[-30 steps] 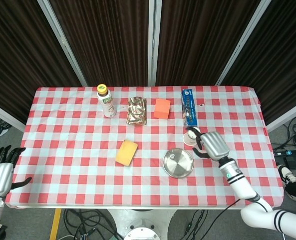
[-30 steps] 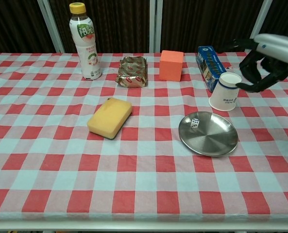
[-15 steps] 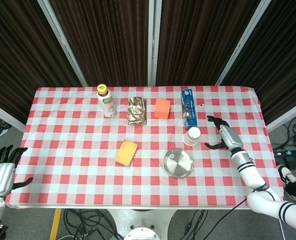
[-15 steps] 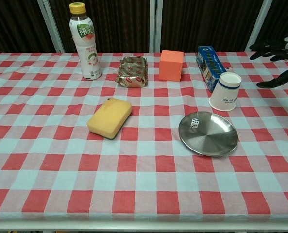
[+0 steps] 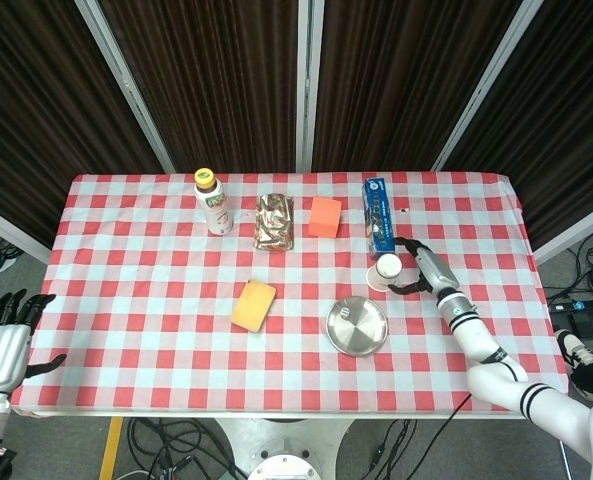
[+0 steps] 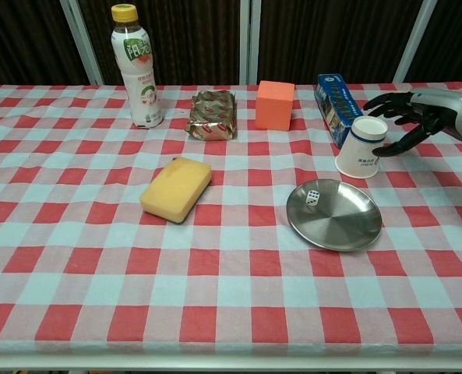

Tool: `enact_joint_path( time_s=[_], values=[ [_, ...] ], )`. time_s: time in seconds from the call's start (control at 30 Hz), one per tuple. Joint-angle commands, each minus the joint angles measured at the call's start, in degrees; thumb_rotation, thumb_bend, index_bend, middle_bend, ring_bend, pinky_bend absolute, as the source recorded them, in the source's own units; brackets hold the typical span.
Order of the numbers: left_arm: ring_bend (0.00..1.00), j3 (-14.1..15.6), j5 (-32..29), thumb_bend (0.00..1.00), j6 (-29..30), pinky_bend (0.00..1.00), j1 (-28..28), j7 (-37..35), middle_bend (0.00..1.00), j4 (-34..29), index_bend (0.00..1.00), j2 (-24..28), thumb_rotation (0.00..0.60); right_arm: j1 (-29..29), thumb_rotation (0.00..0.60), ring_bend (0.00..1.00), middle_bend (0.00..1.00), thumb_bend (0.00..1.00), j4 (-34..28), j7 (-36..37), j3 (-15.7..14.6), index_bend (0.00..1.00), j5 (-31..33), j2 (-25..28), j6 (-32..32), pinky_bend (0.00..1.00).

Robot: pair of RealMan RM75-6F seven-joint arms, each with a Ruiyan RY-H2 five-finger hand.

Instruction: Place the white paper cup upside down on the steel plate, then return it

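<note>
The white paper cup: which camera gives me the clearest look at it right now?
The chest view: the white paper cup is large there, seen side-on, upside down with its open rim down, the right hand open beside it. The head view shows the cup only small from above, mostly its base, next to the steel plate.

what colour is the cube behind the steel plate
The foam-like cube is orange, clearest in the chest view.
</note>
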Motion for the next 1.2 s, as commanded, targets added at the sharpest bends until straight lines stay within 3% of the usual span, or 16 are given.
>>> enact_joint_path(
  time_s=[0.03, 0.2, 0.33, 0.63, 0.77, 1.2],
  values=[
    [0.04, 0.00, 0.03, 0.00, 0.05, 0.00, 0.02, -0.14, 0.16, 0.14, 0.15, -0.07, 0.600, 0.32, 0.600, 0.00, 0.12, 0.11, 1.08, 0.36, 0.11, 0.21, -0.06, -1.09, -0.28, 0.01],
    [0.04, 0.04, -0.02, 0.00, 0.14, 0.00, 0.13, -0.58, 0.16, 0.59, 0.15, -0.24, 0.600, 0.55, 0.600, 0.00, 0.13, 0.18, 2.48, 0.11, 0.20, 0.33, -0.25, -2.66, 0.04, 0.01],
    [0.04, 0.11, -0.09, 0.00, 0.41, 0.00, 0.39, -1.02, 0.16, 0.91, 0.15, -0.31, 0.600, -0.74, 0.600, 0.00, 0.16, 0.24, 0.05, -0.26, -0.15, 0.43, -1.67, -1.79, 3.03, 0.01],
    [0.04, 0.17, 0.29, 0.00, 0.65, 0.00, 0.46, -1.37, 0.16, 1.25, 0.15, -0.45, 0.600, -8.46, 0.600, 0.00, 0.20, 0.26, -18.47, -4.29, -4.06, 0.48, -9.46, 7.91, 17.59, 0.01],
    [0.04, 0.16, 0.67, 0.00, 0.68, 0.00, 0.27, -1.23, 0.16, 1.16, 0.15, -0.50, 0.600, -9.03, 0.600, 0.00, 0.21, 0.26, -21.89, -4.28, -5.94, 0.48, -11.30, 9.29, 17.67, 0.01],
    [0.04, 0.54, 0.48, 0.00, 1.32, 0.00, 1.13, -2.00, 0.16, 1.29, 0.15, -0.32, 0.600, -3.54, 0.600, 0.00, 0.20, 0.26, -11.48, 2.47, -7.20, 0.46, -14.88, 0.01, 12.22, 0.01]
  ],
)
